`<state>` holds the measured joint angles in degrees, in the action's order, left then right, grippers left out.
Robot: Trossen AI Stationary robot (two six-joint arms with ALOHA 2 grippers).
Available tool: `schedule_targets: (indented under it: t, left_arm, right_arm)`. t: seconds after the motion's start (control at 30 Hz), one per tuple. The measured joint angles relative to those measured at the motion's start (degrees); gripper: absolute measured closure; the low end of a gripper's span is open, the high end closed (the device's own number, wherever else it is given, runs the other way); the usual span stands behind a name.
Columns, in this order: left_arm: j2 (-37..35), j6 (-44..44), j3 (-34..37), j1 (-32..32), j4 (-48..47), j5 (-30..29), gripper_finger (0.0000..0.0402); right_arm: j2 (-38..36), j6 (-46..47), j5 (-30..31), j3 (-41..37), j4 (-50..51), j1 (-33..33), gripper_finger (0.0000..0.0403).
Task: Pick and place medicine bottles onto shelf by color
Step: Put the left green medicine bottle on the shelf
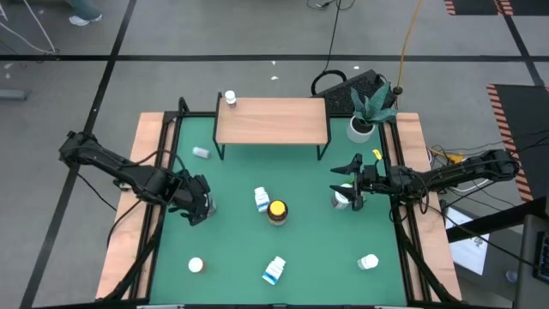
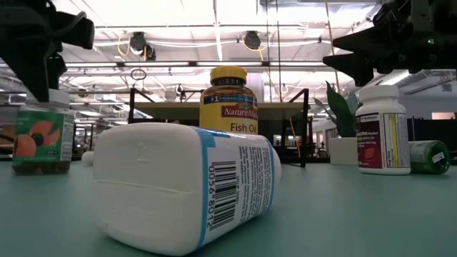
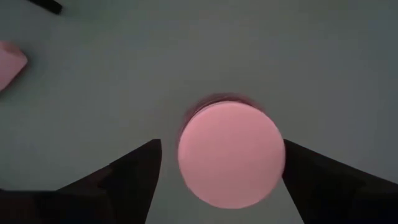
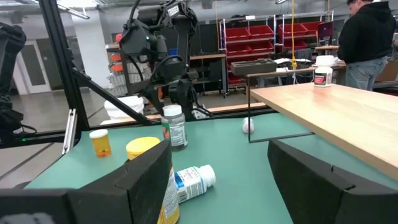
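Observation:
My left gripper (image 1: 199, 204) points down, open, over an upright bottle with a dark body and an orange-and-green label (image 2: 41, 140). Its fingers stand on either side of the bottle's round lid (image 3: 231, 155). My right gripper (image 1: 347, 184) waits level and open at the right, above an upright white bottle (image 1: 341, 199). One white bottle (image 1: 230, 99) stands on the left end of the wood-topped shelf (image 1: 283, 122). An amber bottle with a yellow lid (image 1: 277, 211) and a blue-labelled one (image 1: 262, 199) sit mid-table.
Other bottles lie about: a white one (image 1: 201, 152) near the shelf's left leg, an orange one with a white lid (image 1: 196, 265) near left, a blue-labelled one on its side (image 1: 274, 270), and a white one (image 1: 369, 261) near right. A potted plant (image 1: 361, 129) stands beside the shelf's right end.

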<state>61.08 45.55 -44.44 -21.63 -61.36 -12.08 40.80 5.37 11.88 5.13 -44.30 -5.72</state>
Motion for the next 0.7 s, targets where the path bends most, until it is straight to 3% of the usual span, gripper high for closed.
schedule_targets:
  t: [0.13, 0.33, 0.7]
  left_arm:
    - [-0.1, -0.5, 0.7, 0.0, 0.3, -0.6, 0.0099]
    - [0.0, -0.8, -1.1, 0.2, 0.2, -1.5, 0.0176]
    - [0.4, -8.8, -12.2, 7.8, -0.4, -1.6, 0.0173]
  right_arm:
    - [0.0, 0.0, 0.0, 0.0, 0.0, 0.0, 0.014]
    - [0.0, 0.0, 0.0, 0.0, -0.1, 0.0, 0.014]
    - [0.0, -0.1, 0.0, 0.0, -0.5, 0.0, 0.014]
